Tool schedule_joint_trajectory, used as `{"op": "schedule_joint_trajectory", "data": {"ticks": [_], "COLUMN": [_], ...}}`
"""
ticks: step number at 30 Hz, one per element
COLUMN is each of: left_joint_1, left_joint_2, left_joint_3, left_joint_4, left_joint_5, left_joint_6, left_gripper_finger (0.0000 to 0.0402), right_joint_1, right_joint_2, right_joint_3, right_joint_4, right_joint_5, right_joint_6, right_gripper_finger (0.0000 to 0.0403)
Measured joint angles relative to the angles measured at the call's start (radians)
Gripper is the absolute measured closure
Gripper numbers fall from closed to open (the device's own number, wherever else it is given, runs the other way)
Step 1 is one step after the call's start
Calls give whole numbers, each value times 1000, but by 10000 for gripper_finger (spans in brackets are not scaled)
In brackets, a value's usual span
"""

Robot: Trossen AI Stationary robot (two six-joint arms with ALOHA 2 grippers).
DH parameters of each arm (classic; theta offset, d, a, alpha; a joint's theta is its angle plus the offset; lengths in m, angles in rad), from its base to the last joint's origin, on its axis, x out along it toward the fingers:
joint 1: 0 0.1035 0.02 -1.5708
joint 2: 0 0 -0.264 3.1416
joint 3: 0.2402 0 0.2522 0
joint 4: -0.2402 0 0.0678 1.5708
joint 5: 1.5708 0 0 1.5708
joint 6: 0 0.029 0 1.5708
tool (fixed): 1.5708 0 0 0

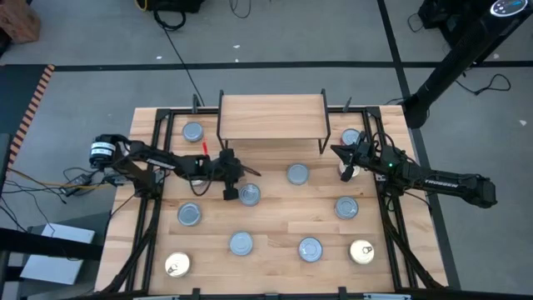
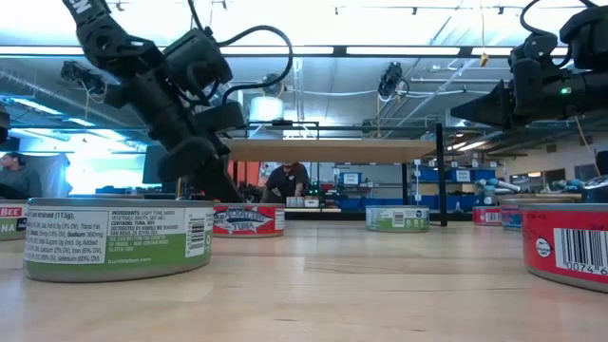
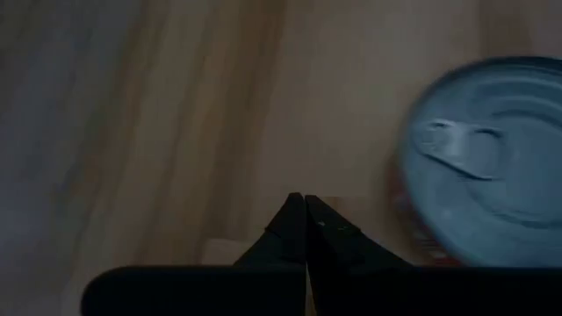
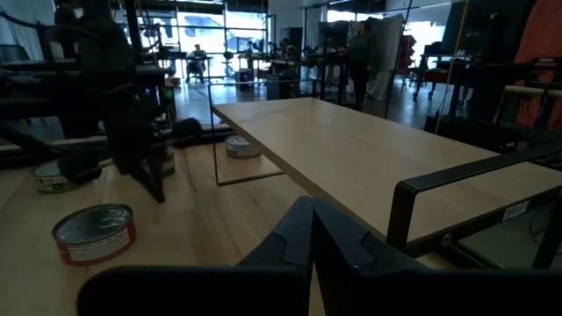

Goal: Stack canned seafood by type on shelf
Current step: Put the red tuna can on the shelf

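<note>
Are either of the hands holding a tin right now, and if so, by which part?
Nothing is held. The left hand is shut and empty beside a silver-blue tin; the right hand is shut and empty near the shelf.

Shelf (image 1: 271, 116) bare at table's far edge; tins (image 1: 241, 243) scattered; left gripper (image 1: 228, 193) beside tin (image 1: 249, 195)
</note>
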Motion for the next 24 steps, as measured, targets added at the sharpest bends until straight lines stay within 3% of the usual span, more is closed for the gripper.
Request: {"op": "schedule_joint_trajectory", "data": {"ticks": [11, 24], "left_joint_1": [-122, -192], "left_joint_2": [7, 6], "left_joint_3": [-5, 35], "left_joint_4": [99, 92], "left_joint_5": [2, 10], "left_joint_6": [-1, 23], "left_gripper_finger": [401, 401], "right_joint_1": [0, 0], "right_joint_2": [0, 0], "right_joint_3": [0, 0], "right_joint_4": [0, 0], "right_joint_5": [0, 0], "right_joint_6": [0, 0], "right_gripper_finger": [384, 384]}}
